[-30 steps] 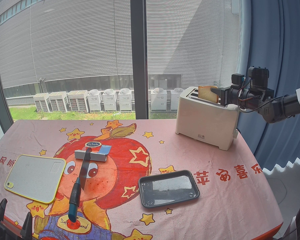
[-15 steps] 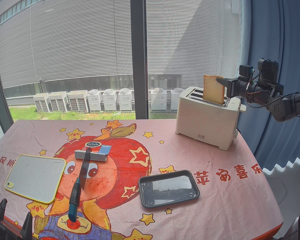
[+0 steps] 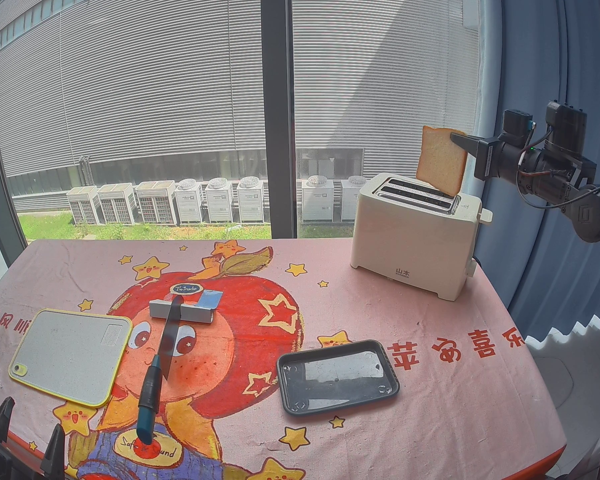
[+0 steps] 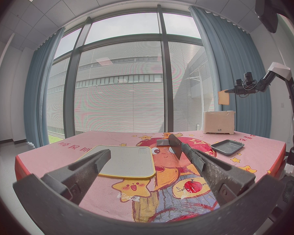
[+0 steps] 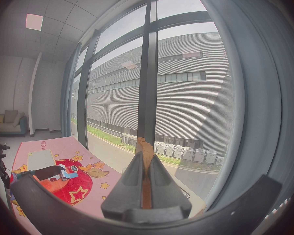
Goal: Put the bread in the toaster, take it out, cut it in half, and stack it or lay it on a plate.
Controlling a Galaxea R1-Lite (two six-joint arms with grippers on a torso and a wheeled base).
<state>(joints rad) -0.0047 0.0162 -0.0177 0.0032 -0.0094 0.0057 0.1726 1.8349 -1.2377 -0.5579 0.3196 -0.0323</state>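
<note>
While parked low at the left end of the bench (image 3: 447, 401), sits with the left gripper (image 4: 145, 152) fingers spread wide, holding nothing. Further right: cutting board (image 3: 70, 355), knife (image 3: 155, 375), plate (image 3: 283, 381), toaster (image 3: 413, 241). Got the bread (image 3: 441, 160) clamped by its right edge in the right gripper (image 3: 461, 143) fingers, hanging clear above the slots. Guessing light, soft, crumbly, so worth pinching gently near the crust, not mid-slice.
</note>
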